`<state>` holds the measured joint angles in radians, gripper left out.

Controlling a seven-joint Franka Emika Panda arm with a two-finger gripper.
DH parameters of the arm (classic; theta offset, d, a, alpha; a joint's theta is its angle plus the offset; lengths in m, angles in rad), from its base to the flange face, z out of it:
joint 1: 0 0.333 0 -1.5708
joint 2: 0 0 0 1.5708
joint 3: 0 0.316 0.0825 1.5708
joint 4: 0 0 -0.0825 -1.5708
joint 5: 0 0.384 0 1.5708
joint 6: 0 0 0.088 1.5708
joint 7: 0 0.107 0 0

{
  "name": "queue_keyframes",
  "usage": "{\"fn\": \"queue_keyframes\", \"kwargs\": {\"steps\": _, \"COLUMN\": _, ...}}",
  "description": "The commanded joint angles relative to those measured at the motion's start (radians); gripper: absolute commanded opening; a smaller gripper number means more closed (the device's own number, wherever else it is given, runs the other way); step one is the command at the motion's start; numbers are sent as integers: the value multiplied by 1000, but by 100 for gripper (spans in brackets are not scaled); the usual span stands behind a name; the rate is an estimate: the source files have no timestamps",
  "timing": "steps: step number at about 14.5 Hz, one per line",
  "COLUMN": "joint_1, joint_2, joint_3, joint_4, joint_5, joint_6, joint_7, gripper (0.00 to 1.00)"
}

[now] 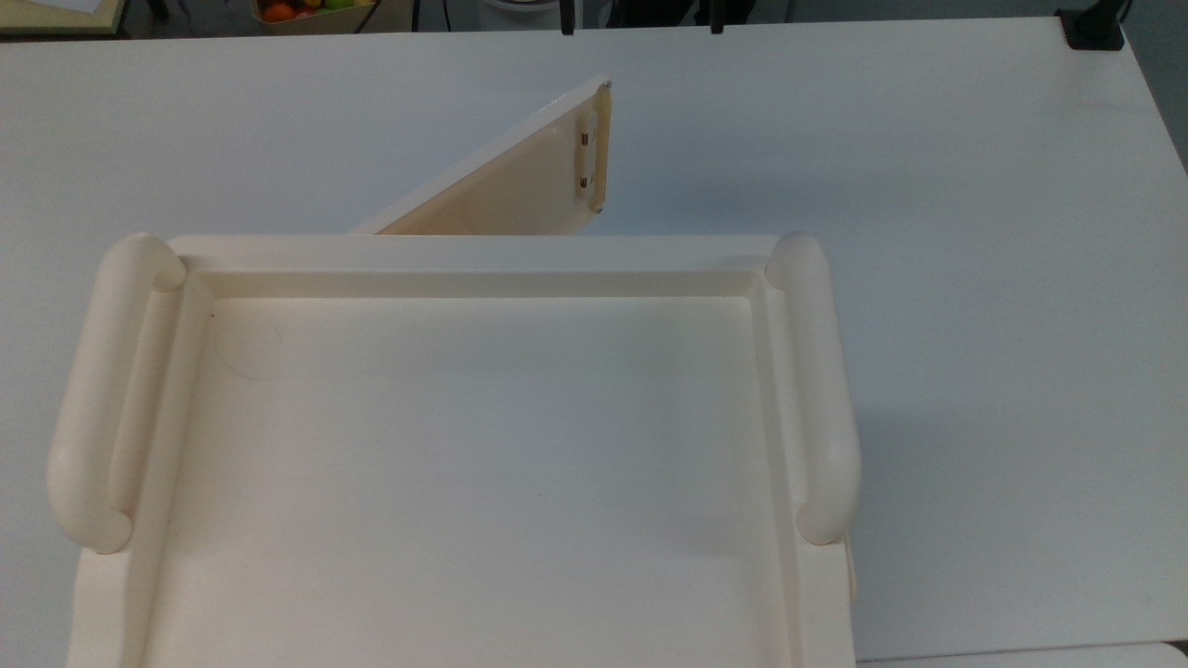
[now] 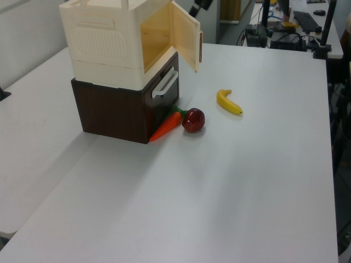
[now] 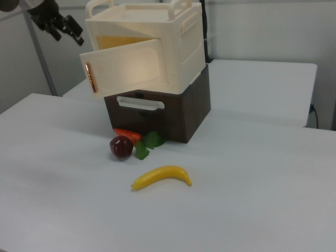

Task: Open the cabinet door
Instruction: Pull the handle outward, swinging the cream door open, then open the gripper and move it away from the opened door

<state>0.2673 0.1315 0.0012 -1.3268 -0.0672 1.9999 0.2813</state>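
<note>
Cream plastic, the cabinet door (image 3: 126, 65) stands swung well out from the cabinet (image 2: 118, 41), which sits on a dark brown drawer unit (image 3: 168, 113) towards one bench (image 2: 263, 181) edge; we judge the opening only partly done. The tool (image 3: 62, 27) hangs clear of the door's free edge, touching nothing; it is open and holds nothing. The top view gives the door's angle; the right view adds the banana (image 3: 161, 177), apple (image 3: 121, 146) and carrot (image 2: 166, 126).

**Door swung out over the table**

The cabinet door (image 1: 506, 181) stands angled away from the cabinet top (image 1: 483, 445), its inner face showing two small metal fittings (image 1: 585, 160) near the free edge, above the white table (image 1: 974, 232).
</note>
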Motion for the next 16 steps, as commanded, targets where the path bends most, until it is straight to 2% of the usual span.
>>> {"fn": "queue_keyframes", "kwargs": {"steps": 1, "joint_1": 7, "joint_2": 43, "joint_3": -3, "joint_4": 5, "joint_5": 20, "joint_6": 155, "joint_7": 3, "gripper": 100}}
{"fn": "queue_keyframes", "kwargs": {"steps": 6, "joint_1": 10, "joint_2": 115, "joint_3": -3, "joint_4": 0, "joint_5": 14, "joint_6": 263, "joint_7": 1, "gripper": 100}}
{"fn": "queue_keyframes", "kwargs": {"steps": 11, "joint_1": 33, "joint_2": 143, "joint_3": 3, "joint_4": -34, "joint_5": 3, "joint_6": 266, "joint_7": -2, "gripper": 100}}
{"fn": "queue_keyframes", "kwargs": {"steps": 13, "joint_1": 33, "joint_2": 140, "joint_3": 5, "joint_4": -52, "joint_5": 3, "joint_6": 251, "joint_7": -5, "gripper": 100}}
{"fn": "queue_keyframes", "kwargs": {"steps": 16, "joint_1": 23, "joint_2": 129, "joint_3": -3, "joint_4": -83, "joint_5": 1, "joint_6": 113, "joint_7": -13, "gripper": 100}}
